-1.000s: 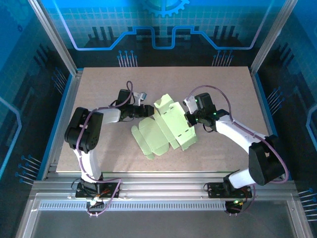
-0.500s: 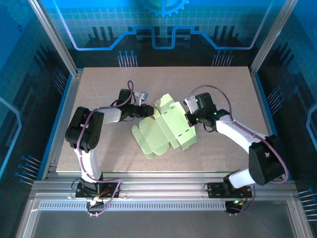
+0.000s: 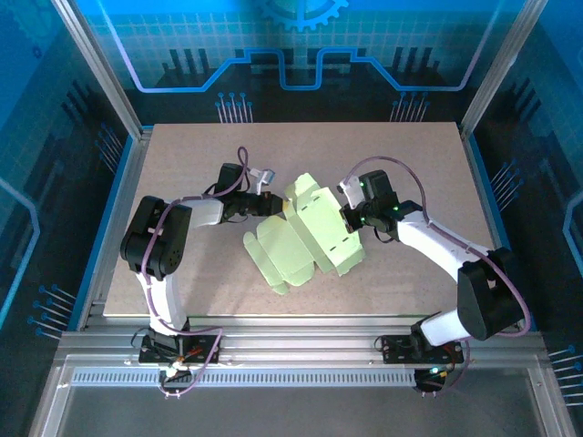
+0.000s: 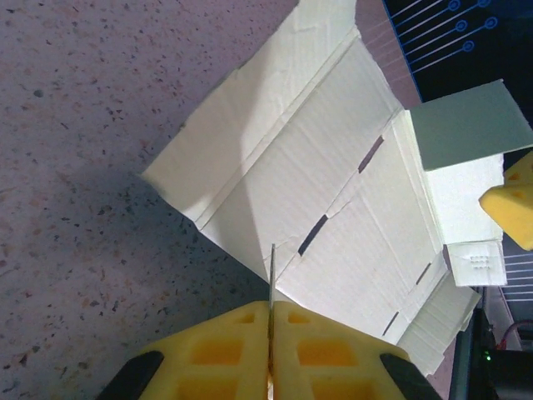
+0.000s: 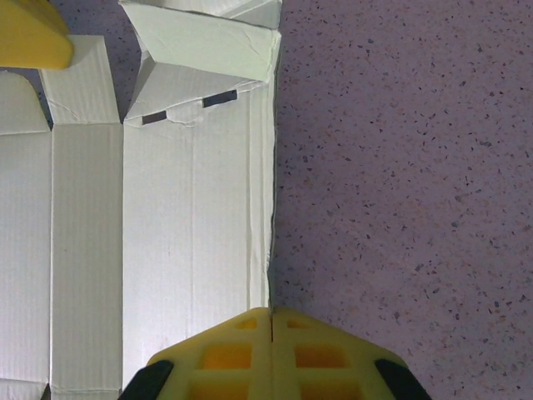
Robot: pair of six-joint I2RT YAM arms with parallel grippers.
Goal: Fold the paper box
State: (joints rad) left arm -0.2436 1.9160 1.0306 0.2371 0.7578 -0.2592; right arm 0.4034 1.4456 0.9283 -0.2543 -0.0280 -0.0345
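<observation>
The paper box (image 3: 305, 237) is seen as a pale lime-green die-cut sheet, creased and slotted. It is spread at the middle of the bench (image 3: 410, 155) between the two arms, with its far flaps bent upward. The left end effector (image 4: 272, 310) is clenched on a thin raised edge of the sheet. The right end effector (image 5: 271, 315) is clamped tight on the opposite edge.

The paper box (image 3: 305, 235) spreads across all the room between the left jaws and the right jaws, one panel tilted up just ahead of the left jaws, while bare worktop (image 3: 410, 155) lies open left of the left jaws and right of the right jaws.
</observation>
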